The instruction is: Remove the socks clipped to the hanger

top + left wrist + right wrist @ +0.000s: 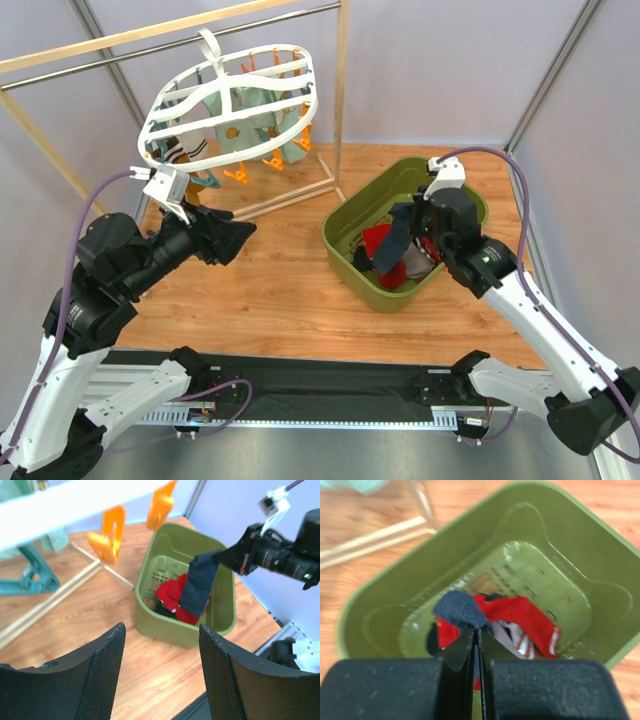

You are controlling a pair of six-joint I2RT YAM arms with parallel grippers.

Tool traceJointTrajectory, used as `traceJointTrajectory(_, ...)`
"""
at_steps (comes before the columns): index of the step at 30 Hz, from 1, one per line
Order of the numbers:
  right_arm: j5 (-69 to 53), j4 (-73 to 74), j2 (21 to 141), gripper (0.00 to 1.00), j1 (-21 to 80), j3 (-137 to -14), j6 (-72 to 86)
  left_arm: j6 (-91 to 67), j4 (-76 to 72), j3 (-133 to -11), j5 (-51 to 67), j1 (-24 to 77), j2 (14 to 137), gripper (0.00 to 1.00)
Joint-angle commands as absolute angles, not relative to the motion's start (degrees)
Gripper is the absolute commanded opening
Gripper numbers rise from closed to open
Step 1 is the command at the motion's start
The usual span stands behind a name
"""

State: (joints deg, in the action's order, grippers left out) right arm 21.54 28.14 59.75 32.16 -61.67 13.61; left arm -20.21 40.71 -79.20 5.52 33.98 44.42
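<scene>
The white oval hanger [232, 100] hangs from the rail at the back left, with mint green socks [255, 110] and a striped sock [172, 150] still clipped under it among orange clips [237, 174]. My left gripper [238, 233] is open and empty, low in front of the hanger; its wrist view shows bare wood between the fingers [107, 665]. My right gripper [420, 215] is shut on a dark navy sock [395, 245] that dangles over the green bin [370, 205]. In the right wrist view the navy sock [460, 610] sits pinched at the gripper [476, 630] above red socks [520, 617].
The wood and metal rail frame [340, 90] stands behind, its base bar on the table near the bin. The green bin [165, 625] holds red, white striped and dark socks. Orange clips [111, 539] and a teal clip [30, 572] hang close above the left gripper.
</scene>
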Motion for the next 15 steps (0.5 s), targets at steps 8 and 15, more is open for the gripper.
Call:
traceJointTrajectory(8,28.67,34.89,65.92,0.49,29.97,-71.27,12.22,-17.23,34.29,-84.02,4.04,33.84,52.03,0.67)
traceJointTrajectory(15,14.51,29.81,58.28,0.72,29.97,-69.18,13.62,-17.14,22.00,-82.45,9.04,33.84,56.24,0.67)
